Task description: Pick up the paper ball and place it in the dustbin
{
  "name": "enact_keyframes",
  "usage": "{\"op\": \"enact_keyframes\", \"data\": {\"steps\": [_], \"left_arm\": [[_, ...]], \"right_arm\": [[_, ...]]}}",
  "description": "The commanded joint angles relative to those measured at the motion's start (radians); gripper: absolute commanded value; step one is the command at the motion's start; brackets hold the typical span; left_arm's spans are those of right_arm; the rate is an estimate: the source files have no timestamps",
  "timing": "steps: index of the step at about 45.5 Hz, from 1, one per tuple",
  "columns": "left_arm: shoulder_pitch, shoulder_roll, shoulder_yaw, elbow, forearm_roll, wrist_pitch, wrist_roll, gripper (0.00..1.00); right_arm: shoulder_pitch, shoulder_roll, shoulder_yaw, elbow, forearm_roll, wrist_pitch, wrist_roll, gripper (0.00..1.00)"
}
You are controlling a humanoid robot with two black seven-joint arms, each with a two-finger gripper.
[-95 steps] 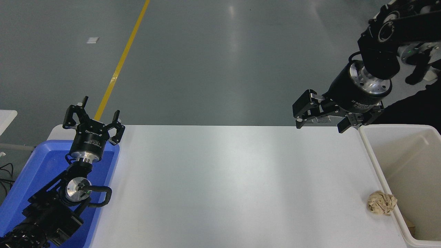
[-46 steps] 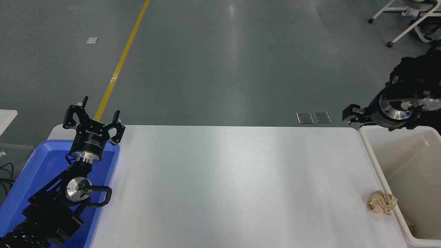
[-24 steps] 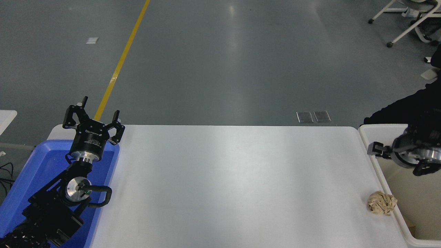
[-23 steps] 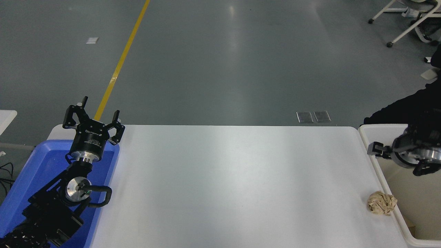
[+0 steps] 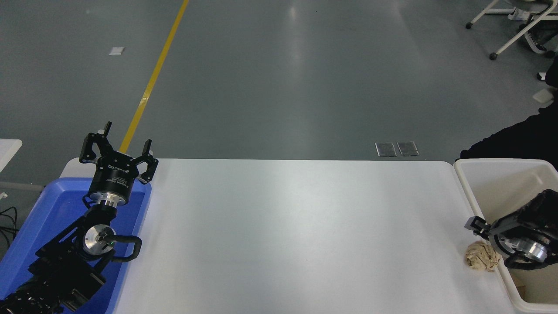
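The tan paper ball (image 5: pixel 482 257) lies on the white table (image 5: pixel 296 235) near its right edge, right against the outer wall of the off-white dustbin (image 5: pixel 467 190). My right gripper (image 5: pixel 483 230) comes in low from the right edge, across the dustbin's left rim, just above and behind the ball. Its body hides most of the jaws, and I see nothing held in it. My left gripper (image 5: pixel 118 147) stays parked at the lower left, open and empty, above the blue tray (image 5: pixel 48 209).
A brown scrap (image 5: pixel 519 281) lies inside the dustbin near the front. Behind the dustbin at the right edge is a dark shape (image 5: pixel 518 139). White chair legs (image 5: pixel 505 41) stand on the grey floor at the top right.
My right arm has swung down from high beyond the table's far right corner, over the dustbin's rim, to just above the paper ball. The ball and the left arm have not moved.
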Motion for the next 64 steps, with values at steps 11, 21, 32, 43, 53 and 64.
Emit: {"op": "enact_keyframes", "data": {"steps": [11,21,32,43,53,64], "left_arm": [[-0.001,0.0,0.0,0.0,0.0,0.001,0.001,0.98],[-0.001,0.0,0.0,0.0,0.0,0.001,0.001,0.98],[0.001,0.0,0.0,0.0,0.0,0.001,0.001,0.98],[-0.001,0.0,0.002,0.0,0.0,-0.001,0.001,0.98],[-0.001,0.0,0.002,0.0,0.0,-0.001,0.001,0.98],[-0.001,0.0,0.002,0.0,0.0,-0.001,0.001,0.98]], "right_arm": [[-0.099,-0.027,0.123,-0.058,0.006,-0.071,0.0,1.0],[-0.199,-0.024,0.192,-0.144,0.0,-0.133,0.0,0.99],[-0.218,-0.024,0.215,-0.147,-0.016,-0.14,0.001,0.94],[-0.226,-0.025,0.215,-0.129,-0.016,-0.148,0.0,0.53],[-0.22,-0.028,0.216,-0.093,-0.017,-0.134,0.001,0.02],[-0.137,-0.074,0.201,-0.047,-0.025,-0.133,-0.006,0.02]]}}
